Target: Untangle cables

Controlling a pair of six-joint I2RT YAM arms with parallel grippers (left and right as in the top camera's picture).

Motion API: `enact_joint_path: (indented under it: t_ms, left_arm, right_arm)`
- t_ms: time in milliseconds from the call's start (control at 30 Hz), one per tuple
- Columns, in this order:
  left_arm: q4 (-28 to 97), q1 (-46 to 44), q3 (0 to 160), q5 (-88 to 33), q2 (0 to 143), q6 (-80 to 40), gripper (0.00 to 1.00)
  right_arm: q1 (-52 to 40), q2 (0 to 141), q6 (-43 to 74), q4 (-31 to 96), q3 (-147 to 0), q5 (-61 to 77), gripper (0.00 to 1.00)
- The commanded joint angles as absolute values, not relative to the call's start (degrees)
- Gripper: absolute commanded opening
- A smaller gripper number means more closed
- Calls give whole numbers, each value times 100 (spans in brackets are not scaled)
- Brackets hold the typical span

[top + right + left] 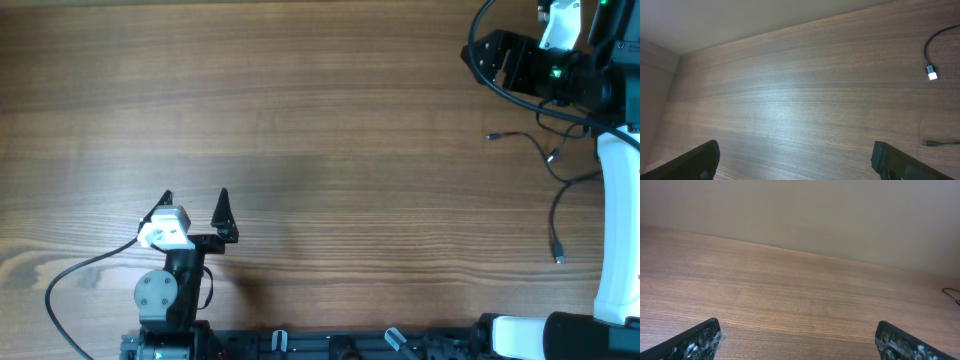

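The cables (pixel 556 190) are thin black cords lying loosely crossed on the wooden table (pixel 330 120) at the right, with small plugs at their ends (pixel 490 135) (pixel 558 258). My right gripper (pixel 490 60) hovers at the far right, behind them, open and empty. In the right wrist view its gripper (pixel 796 149) frames bare wood, with one cable end and its pale plug (pixel 932 75) off to the right. My left gripper (pixel 195 200) is open near the front left, far from the cables. In the left wrist view the gripper (pixel 797 327) holds nothing, and a cable tip (pixel 952 294) shows at the right edge.
The arm bases and a black rail (pixel 330 345) line the front edge. A thick black wire (pixel 70 280) loops from the left arm's wrist module. The right arm's white link (pixel 620 230) runs along the right edge beside the cables.
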State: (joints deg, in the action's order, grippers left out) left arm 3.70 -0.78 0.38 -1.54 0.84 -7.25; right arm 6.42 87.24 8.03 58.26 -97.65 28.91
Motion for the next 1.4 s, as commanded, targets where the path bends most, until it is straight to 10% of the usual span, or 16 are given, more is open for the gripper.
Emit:
enact_joint_path:
  t_ms: [0,833,1367]
  left_arm:
    - [434,-40,32,-97,27,-797,100]
    - [434,-40,32,-97,34,-797,100]
    - [434,-40,32,-97,36,-797,100]
  right_arm:
    - [628,8678,768,5811,-9786,2941,100]
    - [589,8643,1509,5629,-9411,1369,100]
    - [504,6471,854,97,-4060,1507,100]
